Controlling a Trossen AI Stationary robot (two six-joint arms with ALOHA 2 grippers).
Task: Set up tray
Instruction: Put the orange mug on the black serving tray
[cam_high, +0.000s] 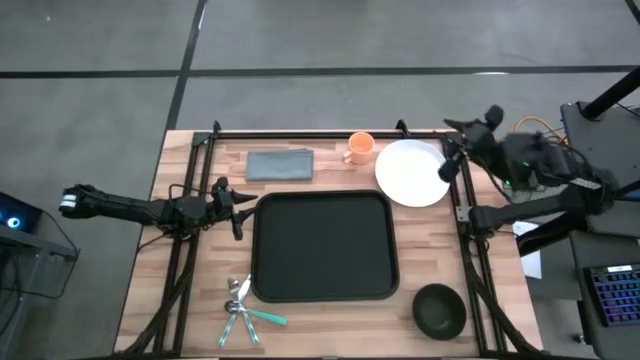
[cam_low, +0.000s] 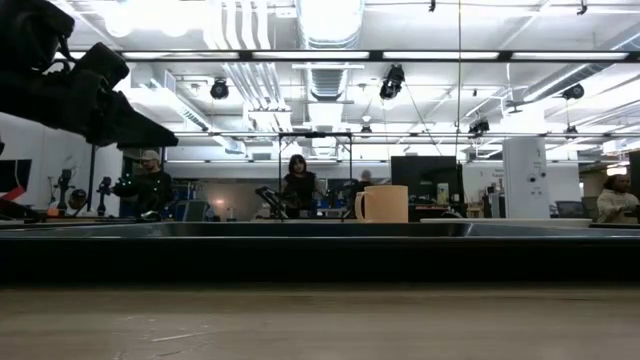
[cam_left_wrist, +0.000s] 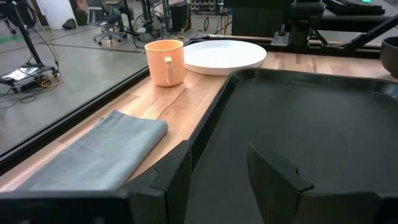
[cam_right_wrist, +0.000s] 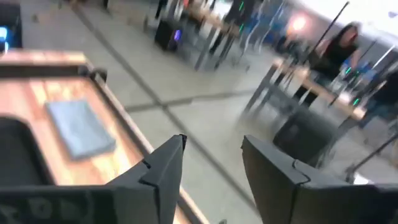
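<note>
The left gripper (cam_high: 238, 205) is sitting low at the tray's (cam_high: 325, 247) left edge, its fingers (cam_left_wrist: 171, 177) spread apart with nothing between them; one finger is lying over the tray's rim, the other over the tray floor. The right gripper (cam_high: 452, 150) is hanging above the table's (cam_high: 200, 290) far right corner, beside the plate (cam_high: 411, 172), its fingers (cam_right_wrist: 163, 165) also parted and holding nothing, pointing away over the table edge.

The black tray is lying flat in the middle of the table, bare inside. Beyond its far left corner a folded grey cloth (cam_high: 280, 164) is lying, and an orange mug (cam_high: 359, 148) is standing between the cloth and the white plate, which is sitting just past the tray's far right corner. A dark bowl (cam_high: 439, 309) is resting near the tray's near right corner. A bundle of cutlery (cam_high: 243, 308) with teal handles is lying off the near left corner.
</note>
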